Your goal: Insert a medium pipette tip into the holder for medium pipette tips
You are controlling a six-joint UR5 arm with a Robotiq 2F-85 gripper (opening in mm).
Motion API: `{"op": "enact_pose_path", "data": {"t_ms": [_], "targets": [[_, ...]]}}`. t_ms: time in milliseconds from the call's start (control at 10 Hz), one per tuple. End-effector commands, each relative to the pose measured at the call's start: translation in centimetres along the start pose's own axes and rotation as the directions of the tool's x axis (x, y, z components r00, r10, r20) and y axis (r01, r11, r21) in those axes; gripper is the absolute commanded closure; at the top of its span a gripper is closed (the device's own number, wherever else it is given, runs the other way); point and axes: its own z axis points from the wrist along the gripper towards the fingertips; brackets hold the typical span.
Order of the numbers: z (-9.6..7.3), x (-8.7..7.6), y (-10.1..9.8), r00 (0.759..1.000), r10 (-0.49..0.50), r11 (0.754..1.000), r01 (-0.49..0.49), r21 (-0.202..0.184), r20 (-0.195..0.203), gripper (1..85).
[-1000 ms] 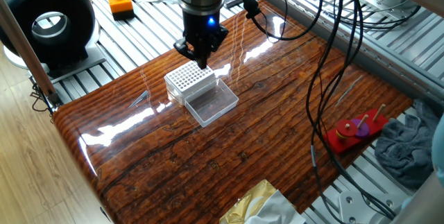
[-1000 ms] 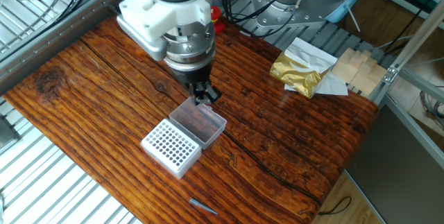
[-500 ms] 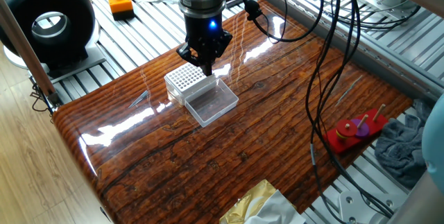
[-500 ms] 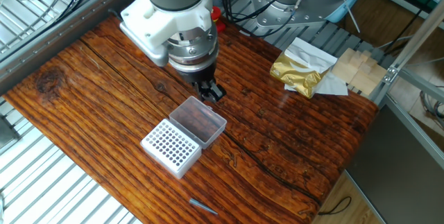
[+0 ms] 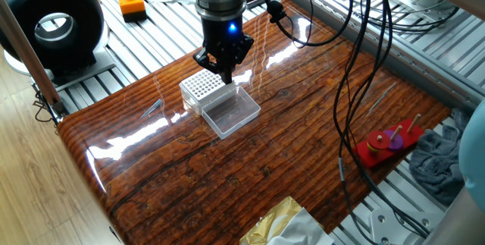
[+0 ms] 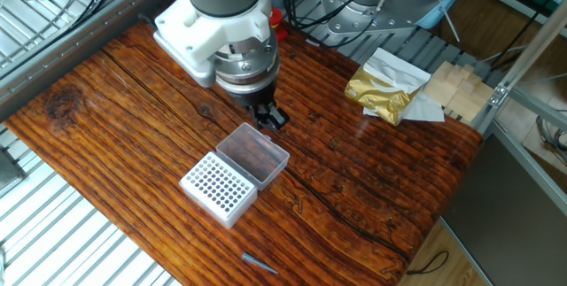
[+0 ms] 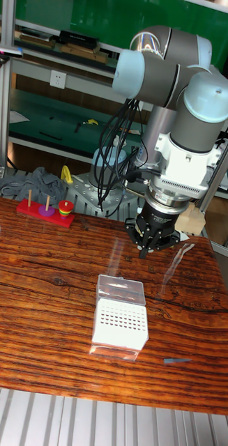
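Note:
The holder for medium pipette tips [image 5: 205, 86] is a small clear box with a white holed grid [image 6: 218, 187] and its clear lid [image 6: 255, 153] folded open beside it. It also shows in the tall fixed view, holder [image 7: 120, 319]. My gripper [image 6: 271, 118] hangs just past the lid's far edge, fingers drawn together to a point, with nothing visible between them; gripper [image 5: 226, 75], gripper [image 7: 149, 249]. A small dark pipette tip [image 6: 254, 261] lies flat on the wood near the table's edge, well away from the gripper; pipette tip [image 7: 177, 361].
A red stacking toy [image 5: 391, 142] sits on the wooden table's edge, a grey cloth [image 5: 443, 158] just off it. Gold foil and paper [image 6: 386, 89] lie at another edge. Black cables [image 5: 356, 86] hang over the table. An orange button box [image 5: 131, 1] stands at the back.
The gripper shifted a little, then held still. Holder and loose tip have not moved.

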Motion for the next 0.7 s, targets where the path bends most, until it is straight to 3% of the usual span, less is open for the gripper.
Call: {"op": "enact_pose_path", "data": {"t_ms": [0, 400, 600], "targets": [[0.06, 0.17, 0.39, 1.0, -0.006, 1.0, 0.006, -0.016, -0.011, 84.7], [0.14, 0.36, 0.4, 1.0, -0.007, 1.0, 0.006, -0.021, -0.029, 84.7], [0.21, -0.2, 0.49, 1.0, -0.011, 1.0, 0.011, -0.022, -0.005, 84.7]]}}
